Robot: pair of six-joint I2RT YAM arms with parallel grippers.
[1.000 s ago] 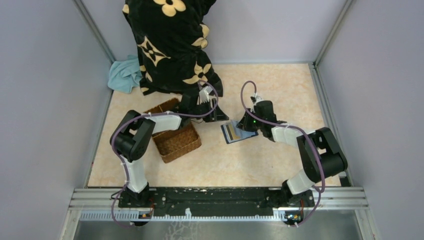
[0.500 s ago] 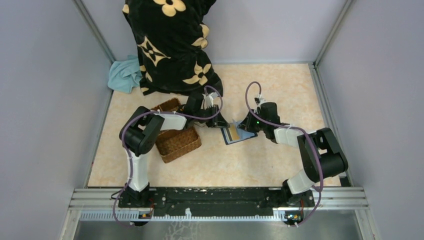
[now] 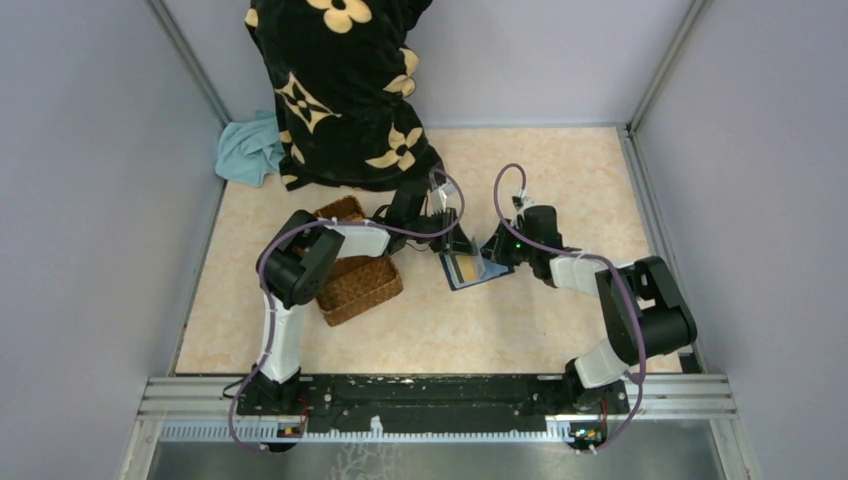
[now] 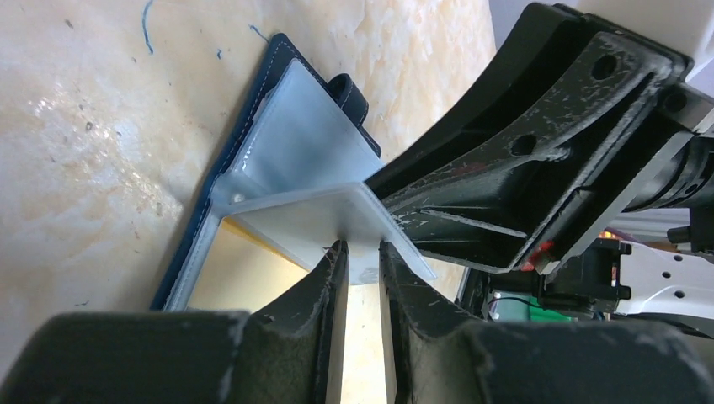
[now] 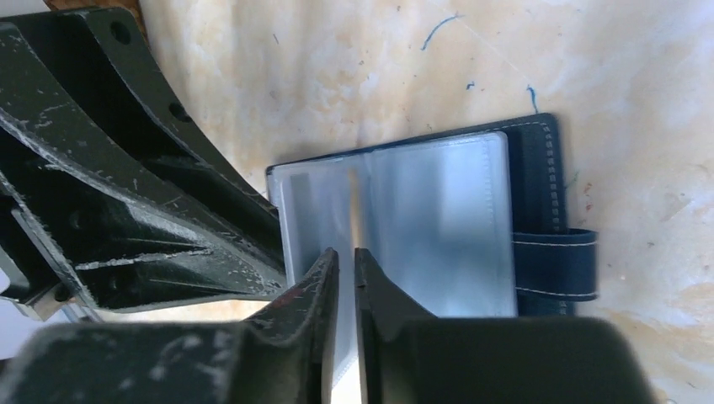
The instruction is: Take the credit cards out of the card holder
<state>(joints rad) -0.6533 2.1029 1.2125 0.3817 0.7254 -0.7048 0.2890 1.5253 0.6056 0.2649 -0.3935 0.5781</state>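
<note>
Left gripper (image 4: 362, 247) narrow, clear sleeve (image 4: 324, 215) of the open card holder (image 5: 539, 160) at its tips, maybe pinched. Right gripper (image 5: 346, 252) narrow above holder's middle, grip unclear.

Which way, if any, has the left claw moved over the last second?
Yes. The left claw has moved right, away from the wicker basket, to the open card holder.

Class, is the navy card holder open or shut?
Open: the card holder lies spread on the table, clear sleeves exposed, clasp strap unfastened.
</note>
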